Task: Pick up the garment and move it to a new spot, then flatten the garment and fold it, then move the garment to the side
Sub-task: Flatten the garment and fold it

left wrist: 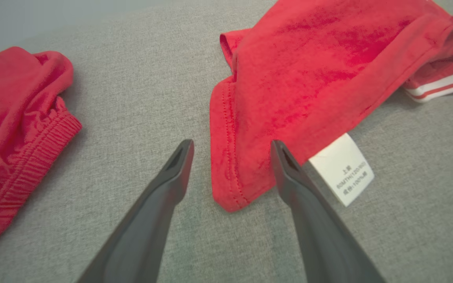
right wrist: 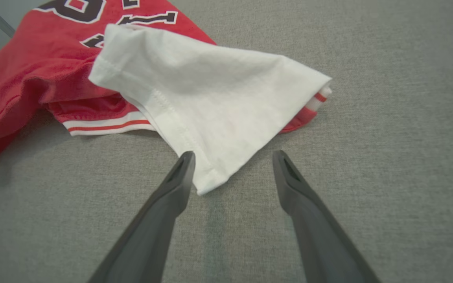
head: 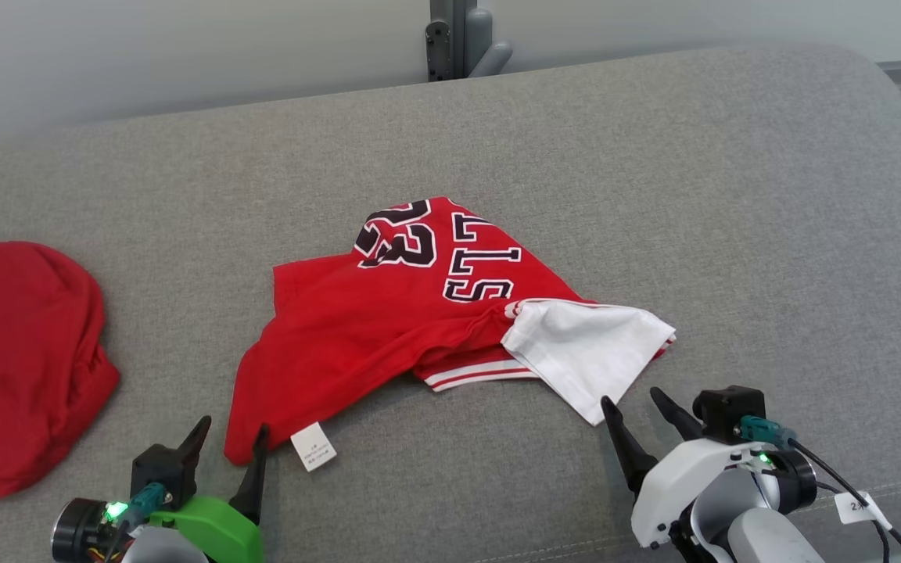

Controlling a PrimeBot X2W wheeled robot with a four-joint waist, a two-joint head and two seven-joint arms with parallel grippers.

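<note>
L gripper [head: 233, 426] at 7 o'clock, my fingers spread apart, w/ the red garment's [head: 372, 328] hem corner between the tips, white label [head: 314, 447] just beside. R gripper [head: 629, 396] at 5 o'clock, also spread, tips near the white sleeve [head: 587, 352] corner. Garment lies crumpled mid grey cushion [head: 732, 195]; another red cloth [head: 20, 360] at 9 o'clock.

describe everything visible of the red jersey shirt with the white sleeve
The red soft-knit jersey shirt lies crumpled and half folded on the grey fabric surface. Black white-edged numerals and letters face up, a white sleeve juts to the robot's right, a red-and-white striped band peeks from beneath, a white care label at its near corner. The left gripper and right gripper stand open at its near edge, not gripping it.
</note>
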